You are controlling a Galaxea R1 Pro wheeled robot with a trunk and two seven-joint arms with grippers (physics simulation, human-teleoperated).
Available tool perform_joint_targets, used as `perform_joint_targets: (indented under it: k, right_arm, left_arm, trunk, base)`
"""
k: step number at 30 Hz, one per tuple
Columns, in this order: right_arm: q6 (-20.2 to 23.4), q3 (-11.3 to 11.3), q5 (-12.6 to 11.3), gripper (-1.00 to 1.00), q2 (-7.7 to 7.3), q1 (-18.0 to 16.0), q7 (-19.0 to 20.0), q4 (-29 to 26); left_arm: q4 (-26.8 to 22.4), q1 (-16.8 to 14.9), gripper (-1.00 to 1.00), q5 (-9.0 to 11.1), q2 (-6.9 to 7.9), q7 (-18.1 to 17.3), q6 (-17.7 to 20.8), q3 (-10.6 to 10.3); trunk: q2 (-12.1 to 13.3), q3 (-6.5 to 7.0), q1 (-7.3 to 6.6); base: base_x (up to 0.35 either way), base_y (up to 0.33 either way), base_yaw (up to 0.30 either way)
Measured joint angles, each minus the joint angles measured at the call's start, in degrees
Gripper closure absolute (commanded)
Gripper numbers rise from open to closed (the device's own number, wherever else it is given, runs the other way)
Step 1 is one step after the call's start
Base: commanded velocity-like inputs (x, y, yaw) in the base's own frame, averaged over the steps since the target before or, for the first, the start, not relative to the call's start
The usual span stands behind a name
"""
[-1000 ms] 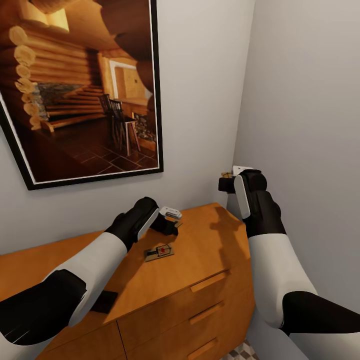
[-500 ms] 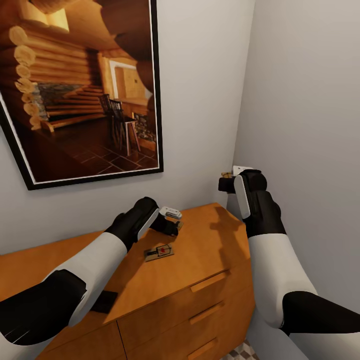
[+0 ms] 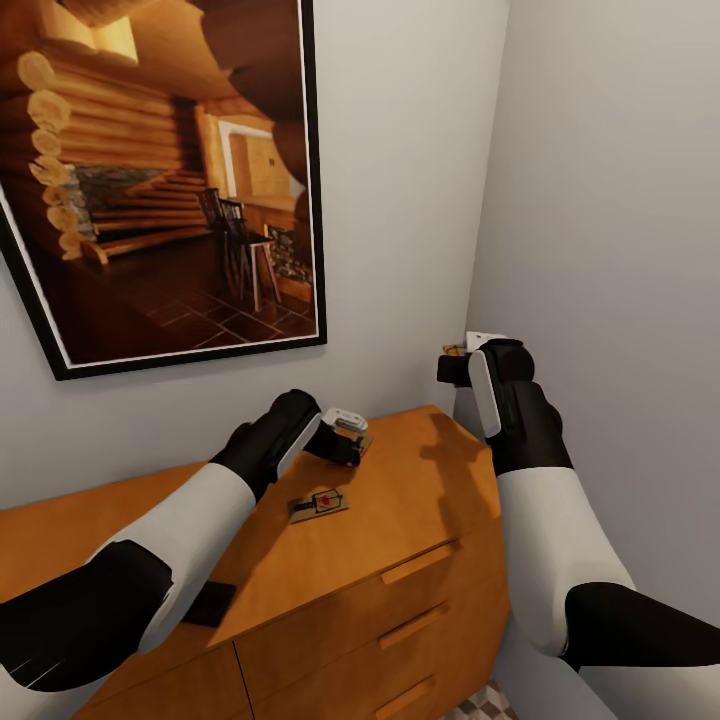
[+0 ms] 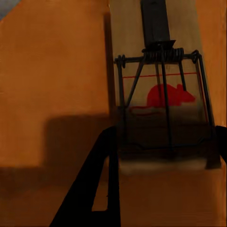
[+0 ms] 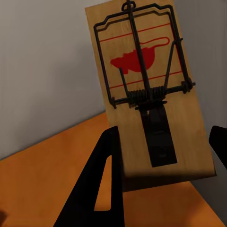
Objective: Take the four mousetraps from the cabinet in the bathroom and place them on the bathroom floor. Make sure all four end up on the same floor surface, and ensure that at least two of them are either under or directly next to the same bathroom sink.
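On cabinet top: my left gripper [image 4: 163,156] gripped the wooden spring mousetrap [image 4: 158,71].
Axis: board ran lengthwise away from fingers.
Right gripper [image 5: 163,156]: clamped on second mousetrap [image 5: 146,85].

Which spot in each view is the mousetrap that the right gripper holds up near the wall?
Head view: the held mousetrap is a tan sliver atop the right gripper, right of centre.
Right wrist view: held mousetrap, centre, upright.
Left wrist view: a second mousetrap is between the left gripper fingers.
Shared landmark: the orange cabinet top.
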Motion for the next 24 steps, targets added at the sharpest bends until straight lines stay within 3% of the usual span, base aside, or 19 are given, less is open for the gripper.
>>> perform_joint_targets:
  k: [6,15,24]
  right_arm:
    - [0.00,0.00,0.04,1.00,-0.01,0.00,0.00,0.00]
    - [0.00,0.00,0.05,1.00,-0.01,0.00,-0.01,0.00]
    - [0.00,0.00,0.04,1.00,0.06,0.00,-0.08,0.00]
  left_arm:
    - [-3.81,0.01,1.00,0.19,0.07,0.01,-0.01,-0.06]
    - [-4.94,0.00,1.00,0.23,0.16,0.03,-0.01,-0.10]
    - [-7.48,0.02,1.00,0.23,0.29,0.04,-0.01,-0.16]
  trunk:
    - [0.00,0.00,0.00]
    - [0.00,0.00,0.00]
    - [0.00,0.00,0.03]
  base:
    - [0.000,0.000,0.000]
    - [-0.007,0.000,0.000]
    - [-0.244,0.000,0.000]
